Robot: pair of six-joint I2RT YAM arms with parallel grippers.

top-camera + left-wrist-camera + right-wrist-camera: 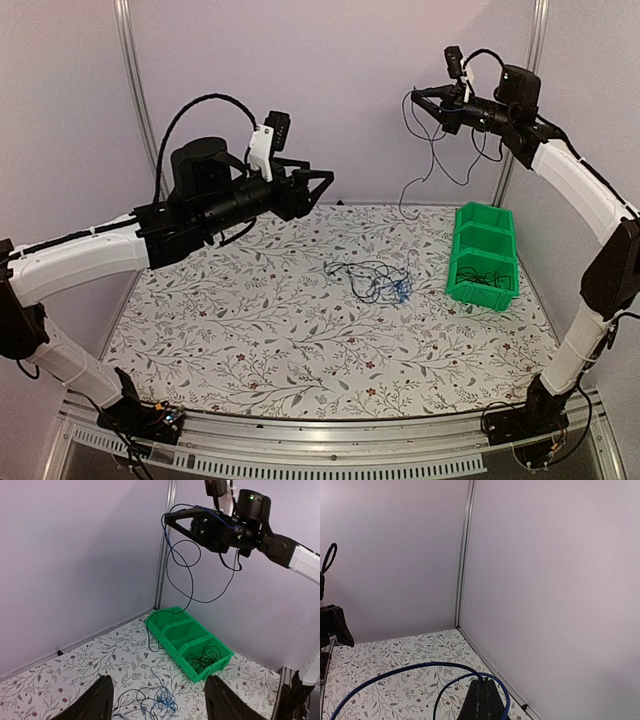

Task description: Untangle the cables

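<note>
A loose tangle of black and bright blue cables (375, 280) lies on the floral table, left of the green bin; it also shows in the left wrist view (150, 701). My right gripper (415, 95) is raised high near the back corner and is shut on a dark blue cable (420, 667). That cable (185, 575) hangs in loops from the right gripper (167, 519) and its lower end dangles in the air above the table. My left gripper (325, 185) is open and empty, high above the table, with the tangle below its fingers (102, 700).
A green bin (500, 215) with three compartments stands at the right of the table. Its nearest compartment holds a coiled black cable (202, 657). Lilac walls and a metal corner post (464, 555) close in the back.
</note>
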